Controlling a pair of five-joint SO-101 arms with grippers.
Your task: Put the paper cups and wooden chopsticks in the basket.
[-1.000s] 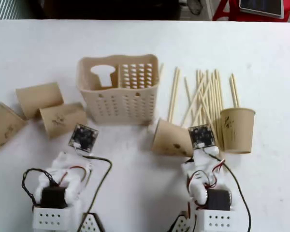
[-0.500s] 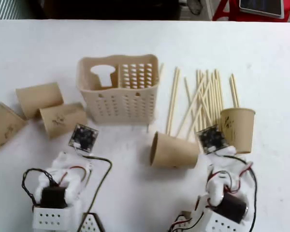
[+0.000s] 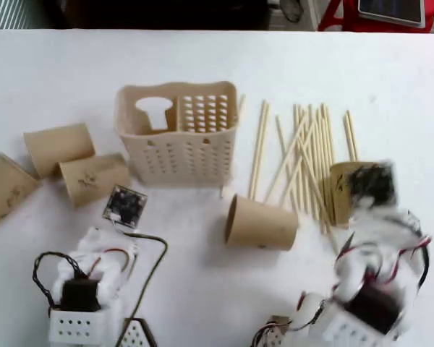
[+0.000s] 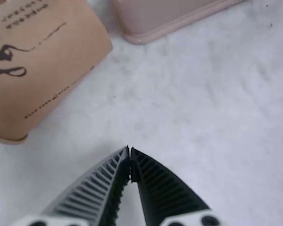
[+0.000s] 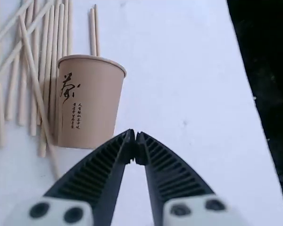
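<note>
The beige slotted basket (image 3: 177,144) stands upright toward the back of the white surface (image 3: 202,289), and all the cups and chopsticks lie outside it. Three paper cups rest on their sides left of the basket: the rear cup (image 3: 58,148), the printed cup (image 3: 94,178) just beside the basket's front left corner, and the far cup (image 3: 7,189) at the surface's left edge. A fourth, the lying cup (image 3: 260,223), is on its side in front of the basket's right corner, with its mouth turned left. The upright cup (image 3: 341,189) stands further right, partly hidden behind the right arm (image 3: 376,253). The wooden chopsticks (image 3: 304,148) spread in a loose heap between the basket and the upright cup, some reaching its side.

The left arm (image 3: 94,267) sits in front of the printed cup. Its left claw (image 4: 129,162) is clenched on nothing, ribbed fingers pressed together low over bare surface, near the printed cup (image 4: 37,66) and the basket's foot (image 4: 170,19).

The right claw (image 5: 134,143) is likewise clenched and empty, tips meeting and pointing at the base of the upright cup (image 5: 87,101); whether it touches the cup cannot be told. The chopsticks (image 5: 37,61) lie beside and behind that cup, one slanting along its side
</note>
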